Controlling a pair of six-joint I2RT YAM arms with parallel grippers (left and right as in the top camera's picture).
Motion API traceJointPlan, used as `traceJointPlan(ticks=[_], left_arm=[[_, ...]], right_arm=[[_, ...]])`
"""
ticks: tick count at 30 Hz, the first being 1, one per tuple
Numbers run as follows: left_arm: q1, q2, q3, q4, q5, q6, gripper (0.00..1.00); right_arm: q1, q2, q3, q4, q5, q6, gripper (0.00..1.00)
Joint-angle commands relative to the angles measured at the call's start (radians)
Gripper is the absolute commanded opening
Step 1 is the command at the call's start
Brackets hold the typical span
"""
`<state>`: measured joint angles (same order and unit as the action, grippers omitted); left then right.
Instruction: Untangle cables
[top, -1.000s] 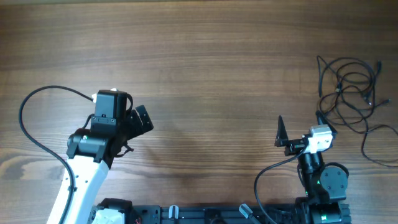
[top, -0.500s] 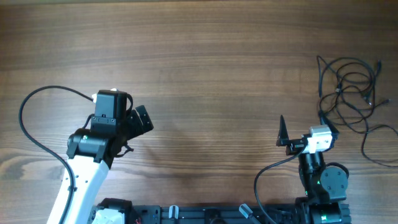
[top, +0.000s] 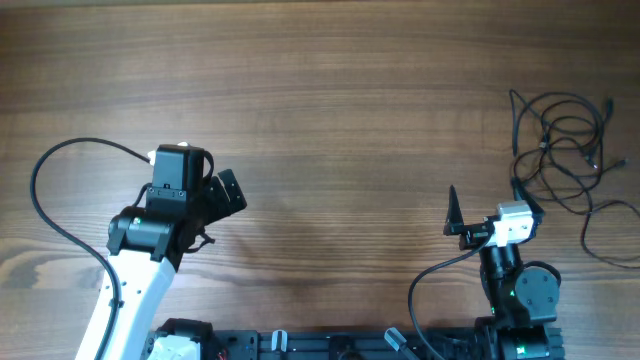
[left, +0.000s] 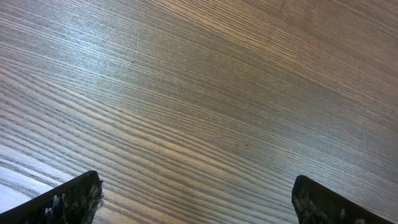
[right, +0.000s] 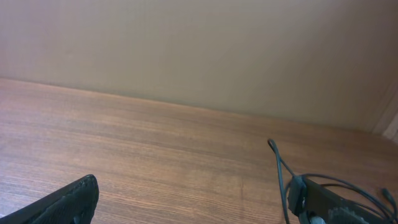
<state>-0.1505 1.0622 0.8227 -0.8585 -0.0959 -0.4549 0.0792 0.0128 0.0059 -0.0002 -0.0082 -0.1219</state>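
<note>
The left gripper (top: 226, 193) hangs low over the table (top: 330, 100) on a bent arm, fingers wide apart and holding nothing, probably waiting. The right gripper (top: 486, 208) points forward from a folded arm, fingers also spread, likely ready to reach. The cables (top: 562, 150) lie untouched in tangled loops just beyond it, far right

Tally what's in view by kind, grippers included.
Cable tangle: 1, single wires too thin to count
Grippers: 2, the left gripper and the right gripper, both open
Total: 3
</note>
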Motion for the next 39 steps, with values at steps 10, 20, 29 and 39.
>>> traceJointPlan(ticks=[10,20,29,39], left_arm=[[-0.018,-0.023,-0.003,0.002,0.005,-0.009,1.00],[-0.017,-0.021,-0.004,0.007,-0.029,0.009,1.00],[0.034,-0.380,-0.261,0.280,-0.007,0.028,1.00],[0.174,-0.850,-0.595,0.579,0.100,0.028,1.00]], right_arm=[[0.002,-0.009,-0.001,0.003,-0.019,-0.009,1.00],[0.002,-0.009,-0.001,0.003,-0.019,-0.009,1.00],[0.002,-0.009,-0.001,0.003,-0.019,-0.009,1.00],[0.002,-0.009,-0.001,0.003,-0.019,-0.009,1.00]])
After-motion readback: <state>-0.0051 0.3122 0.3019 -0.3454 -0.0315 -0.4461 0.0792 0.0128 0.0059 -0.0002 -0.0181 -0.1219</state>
